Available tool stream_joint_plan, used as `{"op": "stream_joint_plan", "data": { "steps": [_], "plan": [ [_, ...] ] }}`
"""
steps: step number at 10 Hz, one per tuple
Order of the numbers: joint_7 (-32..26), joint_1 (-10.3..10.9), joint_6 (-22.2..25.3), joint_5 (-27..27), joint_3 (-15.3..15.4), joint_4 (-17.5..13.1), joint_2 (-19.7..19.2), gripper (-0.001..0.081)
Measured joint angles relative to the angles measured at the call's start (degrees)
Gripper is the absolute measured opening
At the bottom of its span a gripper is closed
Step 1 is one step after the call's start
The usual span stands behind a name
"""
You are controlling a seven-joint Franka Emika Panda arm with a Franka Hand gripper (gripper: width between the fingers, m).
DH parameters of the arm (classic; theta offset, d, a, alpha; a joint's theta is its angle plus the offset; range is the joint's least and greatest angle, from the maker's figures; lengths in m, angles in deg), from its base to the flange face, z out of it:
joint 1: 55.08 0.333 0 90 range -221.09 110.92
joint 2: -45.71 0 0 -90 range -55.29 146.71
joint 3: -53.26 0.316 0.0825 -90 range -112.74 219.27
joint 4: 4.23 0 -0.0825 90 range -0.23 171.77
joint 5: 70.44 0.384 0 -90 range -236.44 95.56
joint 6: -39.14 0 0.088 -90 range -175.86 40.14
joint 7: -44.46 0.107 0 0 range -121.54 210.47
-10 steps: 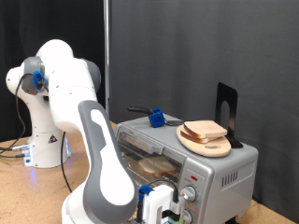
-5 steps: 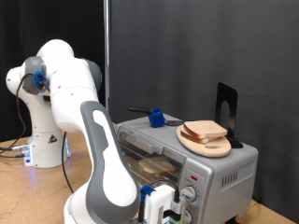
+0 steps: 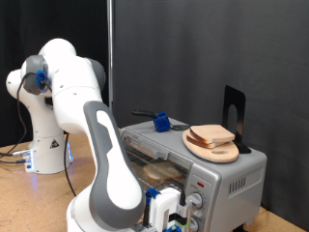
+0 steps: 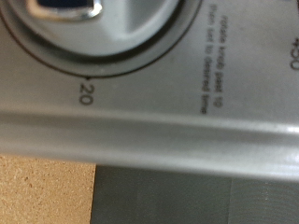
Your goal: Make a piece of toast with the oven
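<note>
The silver oven stands at the exterior view's lower right, glass door shut. One piece of toast lies inside on the rack. Two similar slices rest stacked on a round wooden plate on the oven's roof. My gripper is low at the oven's front, right against the knobs. The wrist view is filled by the oven's control panel: a dial ring with the mark "20" and the edge of a knob.
A black-handled tool with a blue end and a black stand sit on the oven's roof beside the plate. The robot's white base stands at the exterior view's left on the wooden table. A black backdrop hangs behind.
The grey forearm link has shifted slightly while the gripper stays at the oven's knobs. The oven, plate and bread have not moved.
</note>
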Motion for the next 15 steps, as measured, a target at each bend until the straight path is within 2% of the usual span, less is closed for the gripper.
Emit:
{"op": "stream_joint_plan", "data": {
  "steps": [2, 8, 15],
  "plan": [
    [-1.1, 0.15, -1.01, 0.04, 0.0, 1.15, 0.84, 0.0086],
    [-14.32, 1.05, -6.99, 0.96, 0.02, 7.63, 5.23, 0.0087],
    [-26.95, 1.42, -10.18, 3.01, 0.07, 11.5, 7.35, 0.009]
  ]
}}
